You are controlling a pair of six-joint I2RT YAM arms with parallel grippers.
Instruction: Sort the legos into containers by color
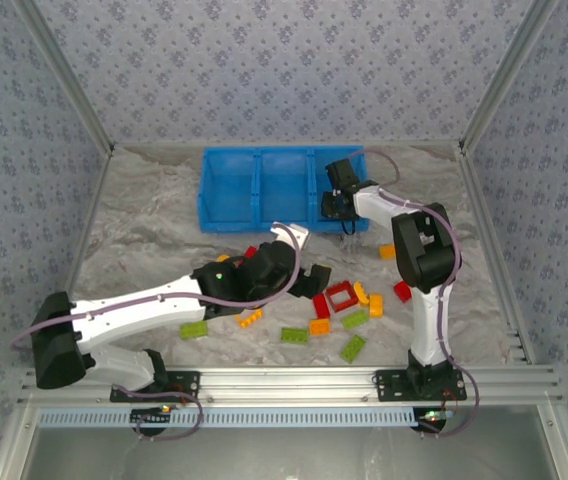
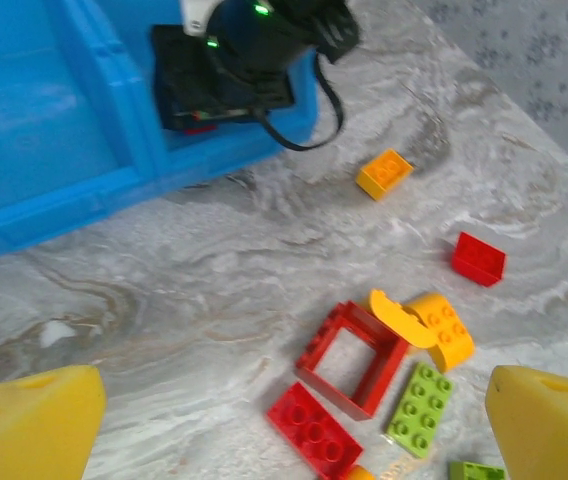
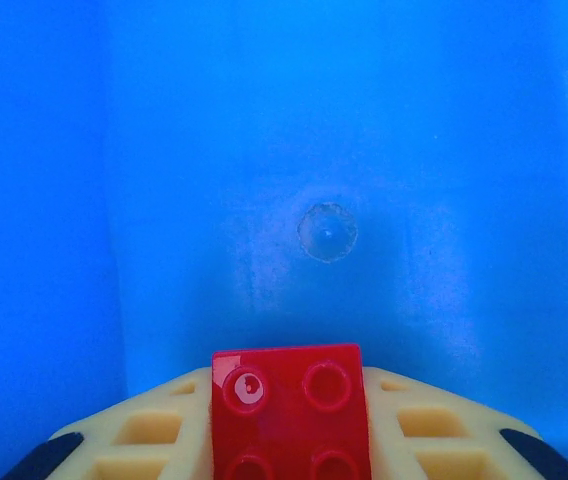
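My right gripper (image 1: 339, 205) hangs over the right compartment of the blue bin (image 1: 229, 185) and is shut on a red brick (image 3: 292, 410), with the bin's bare floor (image 3: 324, 150) below it. My left gripper (image 2: 294, 400) stands open above the table, its yellow fingers (image 2: 24, 425) wide apart. Under it lie a red open frame (image 2: 352, 358), a red flat brick (image 2: 314, 432), a green plate (image 2: 419, 408) and orange-yellow curved pieces (image 2: 439, 330). In the top view the left gripper (image 1: 309, 262) hovers just left of the red frame (image 1: 341, 296).
More legos lie loose: an orange brick (image 1: 388, 252) and a red brick (image 1: 402, 291) to the right, green bricks (image 1: 354, 347) (image 1: 193, 330) and orange bricks (image 1: 250, 318) near the front. Metal rails edge the table at the front and sides.
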